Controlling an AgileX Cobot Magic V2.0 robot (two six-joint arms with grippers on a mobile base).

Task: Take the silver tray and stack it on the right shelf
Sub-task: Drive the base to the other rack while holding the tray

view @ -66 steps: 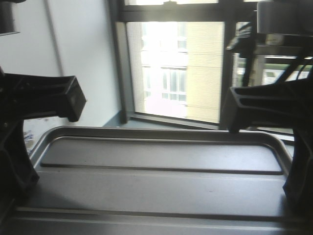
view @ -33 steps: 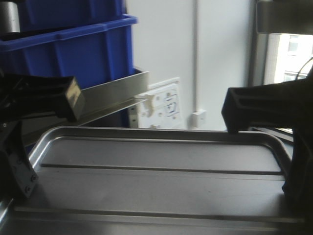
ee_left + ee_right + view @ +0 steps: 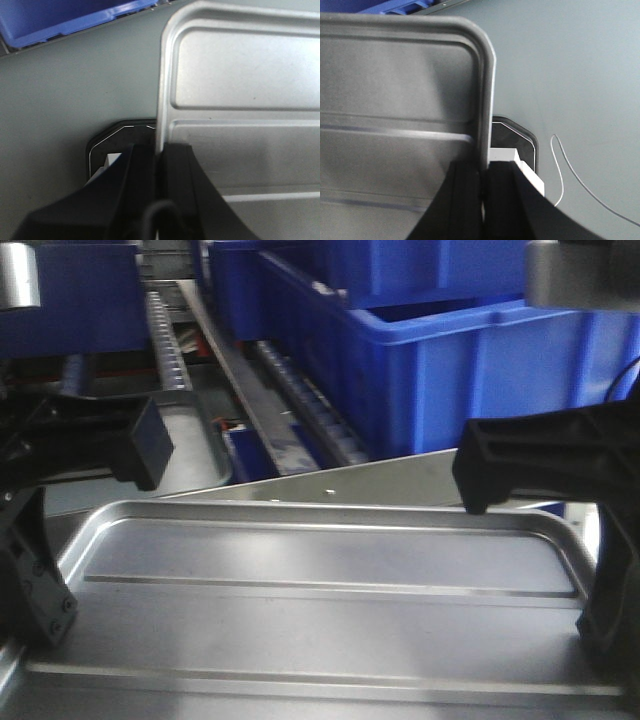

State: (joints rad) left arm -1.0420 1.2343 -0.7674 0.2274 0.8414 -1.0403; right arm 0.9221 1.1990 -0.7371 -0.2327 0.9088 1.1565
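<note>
Left gripper (image 3: 160, 155) and right gripper (image 3: 484, 175) pinch the silver tray's (image 3: 330, 580) end rims, with the right shelf (image 3: 400, 480) ahead to the left.

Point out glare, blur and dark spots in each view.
Front view: soft glare bands on the silver tray floor, blue bin slightly blurred. Left wrist view: left claw black, out of focus. Right wrist view: tray shaded grey, right claw blurred.
</note>
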